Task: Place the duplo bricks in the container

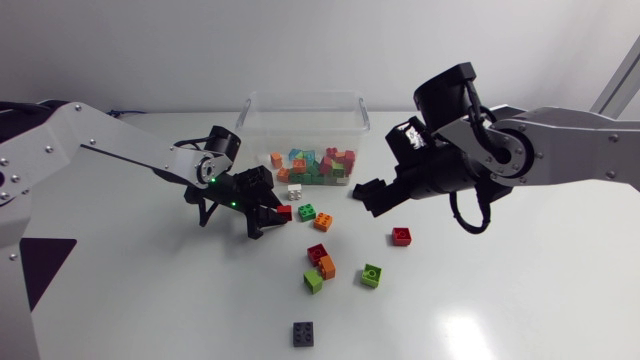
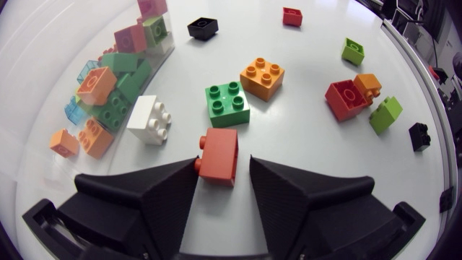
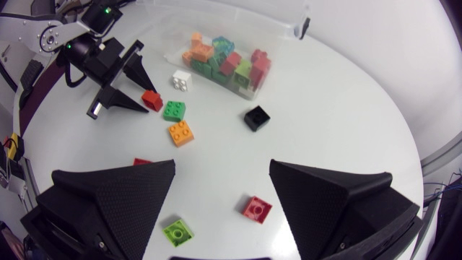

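Although the fingers of the left gripper (image 2: 224,159) stand narrow on either side of the red-orange brick (image 2: 219,153), a sliver of table shows between the brick and one finger, so the grasp looks not quite closed. Just ahead of the fingertips lie a green brick (image 2: 228,103) and a white brick (image 2: 150,119), with an orange brick (image 2: 263,77) beyond the green one. The clear container (image 1: 262,112), holding many bricks, stands farther ahead and off to one side.

The step in hand appears to be picking up this brick. The next move calls for closing fully, lifting clear of the green neighbour, and carrying over the container wall.

The right gripper (image 3: 222,165) hangs with fingers wide apart, holding nothing. A small red brick (image 3: 256,209) lies on the table below, between them.
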`<state>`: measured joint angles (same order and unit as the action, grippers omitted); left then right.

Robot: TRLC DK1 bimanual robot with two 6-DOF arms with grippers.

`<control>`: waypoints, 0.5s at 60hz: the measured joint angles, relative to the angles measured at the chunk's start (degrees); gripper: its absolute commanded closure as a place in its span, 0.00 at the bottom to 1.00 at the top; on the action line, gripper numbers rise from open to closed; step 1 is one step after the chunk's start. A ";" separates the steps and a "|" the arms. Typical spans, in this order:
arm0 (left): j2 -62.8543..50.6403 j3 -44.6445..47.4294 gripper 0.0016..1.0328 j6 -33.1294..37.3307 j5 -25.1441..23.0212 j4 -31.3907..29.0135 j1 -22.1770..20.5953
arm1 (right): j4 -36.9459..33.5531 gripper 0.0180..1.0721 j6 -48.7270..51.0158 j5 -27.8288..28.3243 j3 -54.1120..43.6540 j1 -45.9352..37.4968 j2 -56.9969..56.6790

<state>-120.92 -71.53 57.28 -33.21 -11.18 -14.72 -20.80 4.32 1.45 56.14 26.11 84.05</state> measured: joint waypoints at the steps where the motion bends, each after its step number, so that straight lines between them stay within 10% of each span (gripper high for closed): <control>1: 0.00 0.00 0.67 0.02 0.00 -0.31 0.02 | -0.87 0.09 -0.02 -0.24 0.00 -0.04 0.02; 30: 5.66 1.73 0.74 0.66 -0.42 -9.99 -0.09 | -11.21 0.14 -5.70 -2.51 5.01 -5.16 11.34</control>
<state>-115.26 -69.80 57.93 -33.63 -21.17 -14.81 -32.01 -1.39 -1.06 61.14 20.95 95.39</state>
